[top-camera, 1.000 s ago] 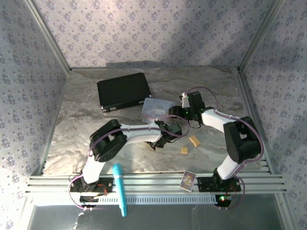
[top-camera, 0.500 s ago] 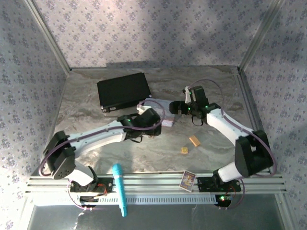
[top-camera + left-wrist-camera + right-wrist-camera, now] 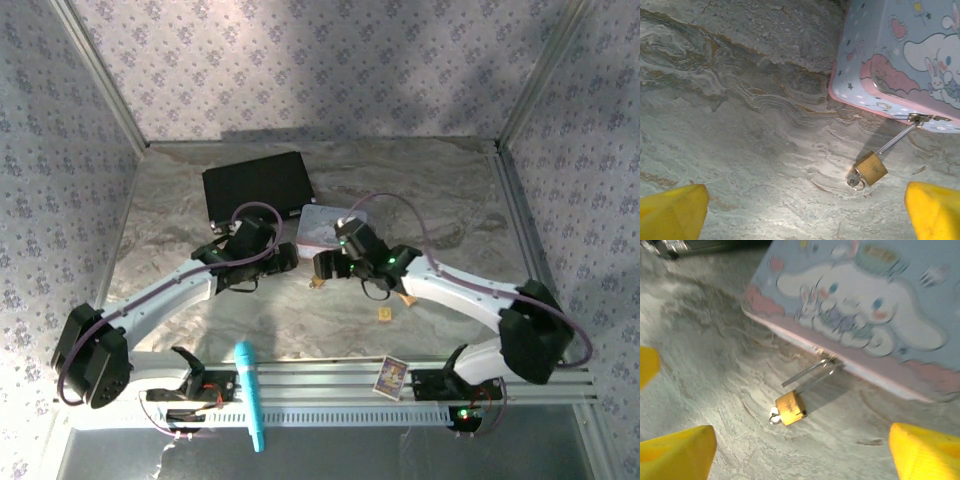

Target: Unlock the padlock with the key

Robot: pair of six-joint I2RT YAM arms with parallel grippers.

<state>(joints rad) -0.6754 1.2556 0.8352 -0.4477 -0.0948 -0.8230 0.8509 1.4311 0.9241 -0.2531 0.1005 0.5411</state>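
The small brass padlock [image 3: 871, 168] lies on the table just in front of the pastel tin [image 3: 900, 55], and its thin shackle [image 3: 812, 371] is hooked through the tin's latch. One shackle leg ends free beside the body, so the shackle stands open. The tiny silvery key [image 3: 856, 181] sticks out of the padlock's bottom, also seen as the key [image 3: 773, 416]. My left gripper [image 3: 805, 215] is open and hovers left of the padlock [image 3: 318, 283]. My right gripper [image 3: 800, 455] is open above the padlock [image 3: 790, 409]. Neither touches it.
A black box [image 3: 258, 188] lies behind the tin [image 3: 322, 226]. A tan block [image 3: 405, 295] and a tiny tan cube [image 3: 385, 314] sit under the right arm. A turquoise marker [image 3: 250, 395] and a small card [image 3: 391, 375] rest on the front rail.
My left gripper has pulled back leftward away from the padlock. My right gripper has swung from the back right, past the tin, up to above the padlock.
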